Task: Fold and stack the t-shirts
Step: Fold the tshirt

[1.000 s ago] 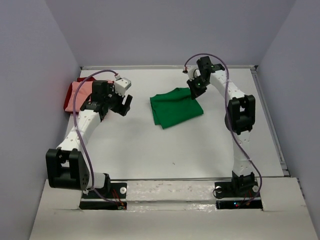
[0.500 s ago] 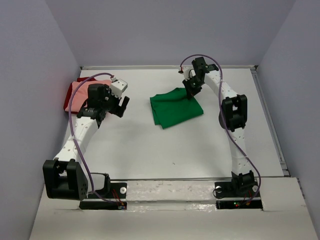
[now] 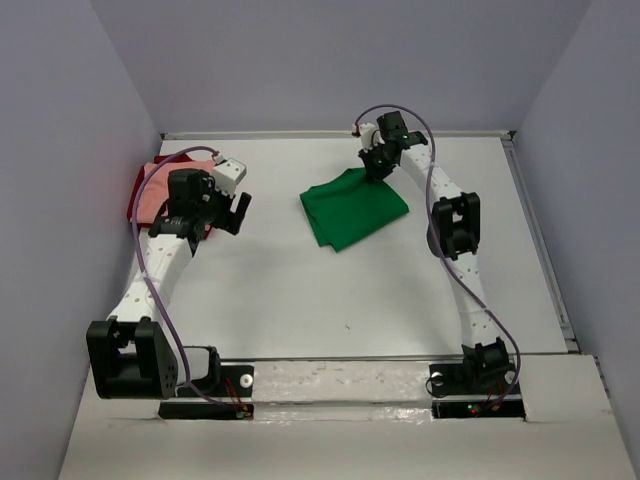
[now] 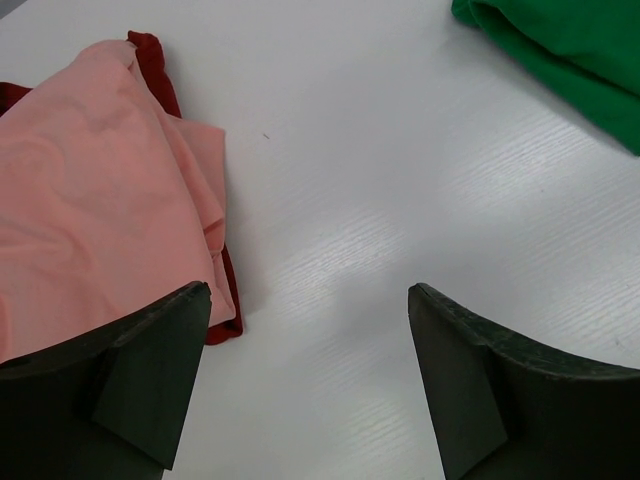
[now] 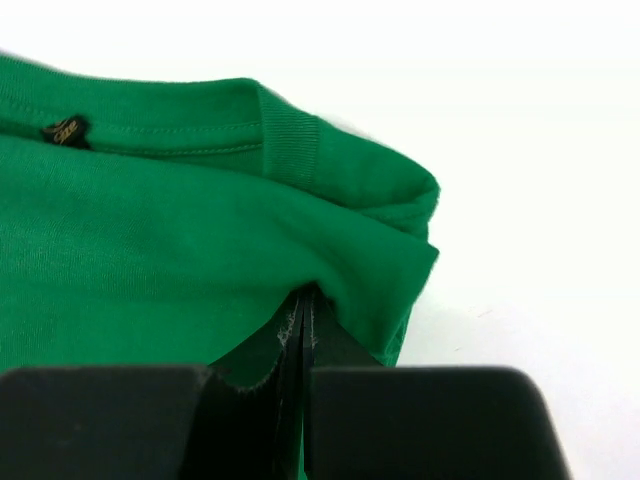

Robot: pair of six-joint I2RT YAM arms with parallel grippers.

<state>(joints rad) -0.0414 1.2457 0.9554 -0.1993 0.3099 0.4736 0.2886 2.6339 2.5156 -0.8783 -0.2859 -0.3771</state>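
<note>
Right claw is clenched on a folded corner of the green shirt, near its ribbed collar. The rest of that soft, flat rectangle trails off toward 7 o'clock in the top view, long axis roughly 8-to-2. Left claw is spread wide and gripping nothing over the white table, with the rumpled pink shirt on the dark red shirt at its 9 o'clock; that pile is nearer the left arm, so I'd guess green travels toward 9.
</note>
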